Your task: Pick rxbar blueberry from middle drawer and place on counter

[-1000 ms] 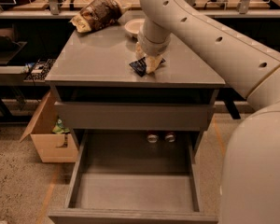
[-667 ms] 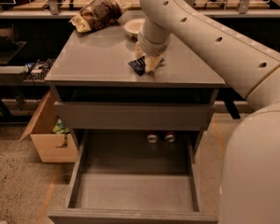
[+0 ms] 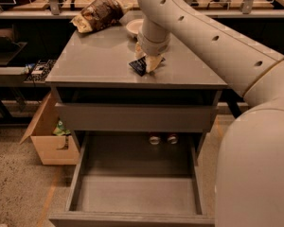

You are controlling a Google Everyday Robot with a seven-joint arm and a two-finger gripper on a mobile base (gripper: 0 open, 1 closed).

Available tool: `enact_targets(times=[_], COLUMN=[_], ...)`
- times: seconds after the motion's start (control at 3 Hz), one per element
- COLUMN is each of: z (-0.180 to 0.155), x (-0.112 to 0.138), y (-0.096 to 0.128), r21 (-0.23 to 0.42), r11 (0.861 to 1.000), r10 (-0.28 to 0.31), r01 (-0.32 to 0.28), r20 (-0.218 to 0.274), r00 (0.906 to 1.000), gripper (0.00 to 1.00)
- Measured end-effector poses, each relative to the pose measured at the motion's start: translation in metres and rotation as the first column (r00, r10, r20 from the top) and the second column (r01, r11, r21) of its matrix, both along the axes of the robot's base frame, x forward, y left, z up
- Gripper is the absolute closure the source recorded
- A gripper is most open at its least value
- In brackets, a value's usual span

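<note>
The rxbar blueberry [image 3: 138, 66], a small dark navy bar, is at the front middle of the grey counter [image 3: 94, 56], touching or just above its surface. My gripper [image 3: 148, 60] reaches down from the arm at the right and is shut on the bar, which sticks out to the left of the fingers [image 3: 153, 63]. The middle drawer [image 3: 135, 188] is pulled wide open below. Its grey floor is bare, and two small round cans [image 3: 163, 139] sit at its back.
A brown-and-yellow snack bag [image 3: 97, 14] lies at the counter's back left and a white bowl [image 3: 134, 27] sits behind the gripper. A cardboard box [image 3: 47, 136] stands on the floor to the left. My arm and body fill the right side.
</note>
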State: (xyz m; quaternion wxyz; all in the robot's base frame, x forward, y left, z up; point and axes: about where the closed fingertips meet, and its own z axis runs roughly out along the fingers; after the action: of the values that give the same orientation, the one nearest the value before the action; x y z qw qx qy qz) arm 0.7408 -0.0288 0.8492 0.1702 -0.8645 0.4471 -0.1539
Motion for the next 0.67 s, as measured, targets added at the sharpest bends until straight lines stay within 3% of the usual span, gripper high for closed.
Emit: enact_targets(times=[0.67], z=[0.0119], x=[0.0027], y=[0.005], r21=[-0.001], r11=[1.0], r10=[0.012], r01=[-0.012], r20=[0.025], r00=[0.9996], gripper=[1.0])
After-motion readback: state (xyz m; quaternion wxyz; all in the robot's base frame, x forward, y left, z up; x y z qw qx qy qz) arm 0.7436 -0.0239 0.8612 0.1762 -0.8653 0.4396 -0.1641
